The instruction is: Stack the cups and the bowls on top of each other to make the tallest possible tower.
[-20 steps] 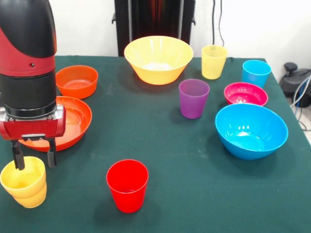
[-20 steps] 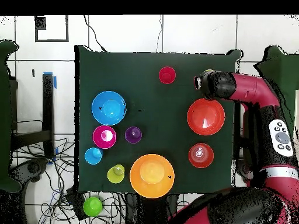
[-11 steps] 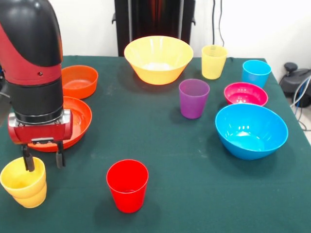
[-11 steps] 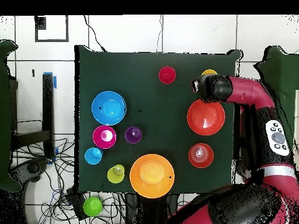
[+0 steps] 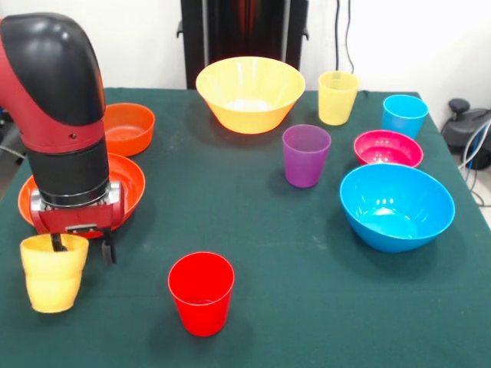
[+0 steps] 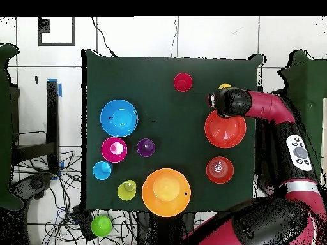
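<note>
My gripper (image 5: 82, 246) hangs low at the table's front left, open. One finger is inside the yellow-orange cup (image 5: 52, 273), which looks like two nested cups; the other finger stands outside, a little off its wall. From overhead the arm hides most of that cup (image 6: 225, 85). A red cup (image 5: 201, 291) stands alone to the right. Behind the gripper lies the wide orange bowl (image 5: 132, 184), with the small orange bowl (image 5: 129, 128) farther back. The large yellow-orange bowl (image 5: 250, 93), pale yellow cup (image 5: 337, 97), purple cup (image 5: 306, 156), blue cup (image 5: 404, 115), pink bowl (image 5: 387, 148) and blue bowl (image 5: 397, 207) stand apart.
The green table cloth (image 5: 253, 230) runs out close to the yellow-orange cup at the front left. A green round thing (image 6: 101, 225) and cables lie on the floor beside the table.
The gripper has moved right in the front view, one finger still inside the yellow-orange cup. The cup went with it and now leans away from the front camera. Nothing else has moved.
</note>
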Available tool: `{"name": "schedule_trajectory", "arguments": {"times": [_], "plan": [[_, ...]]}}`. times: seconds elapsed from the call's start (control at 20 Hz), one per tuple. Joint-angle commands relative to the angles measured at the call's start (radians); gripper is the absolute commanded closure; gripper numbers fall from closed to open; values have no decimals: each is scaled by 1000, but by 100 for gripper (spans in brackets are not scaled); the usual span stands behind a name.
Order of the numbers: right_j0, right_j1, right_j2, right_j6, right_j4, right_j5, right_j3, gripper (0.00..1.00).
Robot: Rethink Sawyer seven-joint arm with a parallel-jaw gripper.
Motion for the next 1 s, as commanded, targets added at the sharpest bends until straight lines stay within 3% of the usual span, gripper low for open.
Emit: {"name": "schedule_trajectory", "arguments": {"times": [0.05,0.3,0.35,1.0], "plan": [[4,27,36,-331,-113,-29,58,0],[8,29,38,-327,-128,-55,48,0],[14,27,34,-326,-132,-56,42,100],[28,23,34,-348,-125,-16,27,100]]}}
